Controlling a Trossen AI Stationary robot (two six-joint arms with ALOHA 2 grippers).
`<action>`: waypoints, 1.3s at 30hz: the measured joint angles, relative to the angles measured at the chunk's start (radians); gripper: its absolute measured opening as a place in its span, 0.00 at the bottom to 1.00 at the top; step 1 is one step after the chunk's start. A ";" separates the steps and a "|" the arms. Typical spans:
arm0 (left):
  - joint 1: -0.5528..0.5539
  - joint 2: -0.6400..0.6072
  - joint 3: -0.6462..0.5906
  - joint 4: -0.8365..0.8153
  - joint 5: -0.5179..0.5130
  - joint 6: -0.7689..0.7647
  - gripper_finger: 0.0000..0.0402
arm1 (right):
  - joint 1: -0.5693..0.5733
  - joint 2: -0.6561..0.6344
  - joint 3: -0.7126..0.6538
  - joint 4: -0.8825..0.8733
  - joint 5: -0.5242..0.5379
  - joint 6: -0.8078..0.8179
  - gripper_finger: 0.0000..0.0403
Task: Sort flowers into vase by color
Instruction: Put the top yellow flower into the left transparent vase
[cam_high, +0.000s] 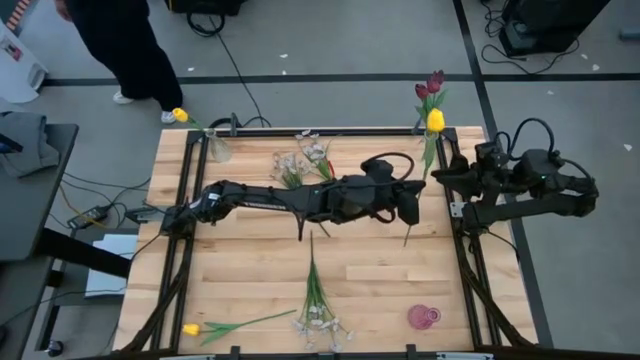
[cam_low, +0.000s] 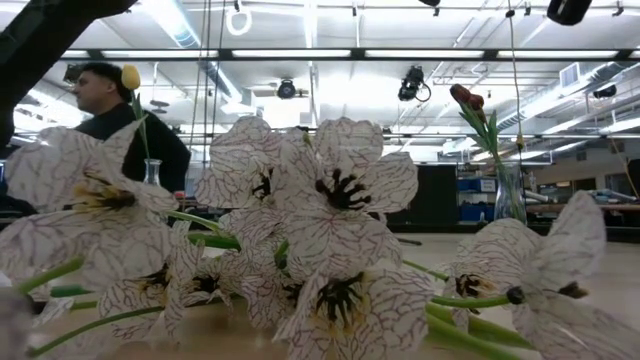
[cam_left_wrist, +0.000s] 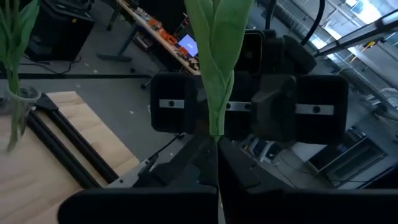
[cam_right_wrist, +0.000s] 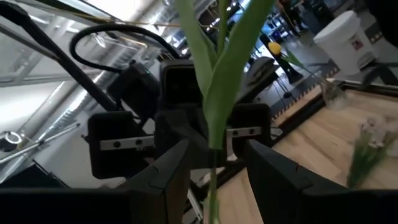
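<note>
left gripper reaches across to the table's right side, clamped on the stem of a yellow tulip held upright. right gripper faces it, fingers half spread just short of the same stem, not visibly pinching. handover looks underway: right should close fully before left lets go. dark red tulips sit in the far-right vase.

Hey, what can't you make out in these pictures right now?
- Low view: white blossoms fill the front and hide most of the table.
- High view: the left arm covers the yellow tulip's stem at the grip.
- Left wrist view: the tulip's head is cut off at the top.
</note>
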 joint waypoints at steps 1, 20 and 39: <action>0.000 0.000 0.000 0.001 0.000 0.000 0.00 | 0.000 0.005 0.000 0.007 -0.002 0.000 0.41; 0.000 0.005 0.000 -0.001 0.011 -0.023 0.00 | 0.000 0.108 0.000 0.105 -0.021 -0.007 0.40; -0.001 0.005 0.000 -0.006 0.042 -0.021 0.01 | 0.000 0.111 0.000 0.108 -0.033 -0.011 0.10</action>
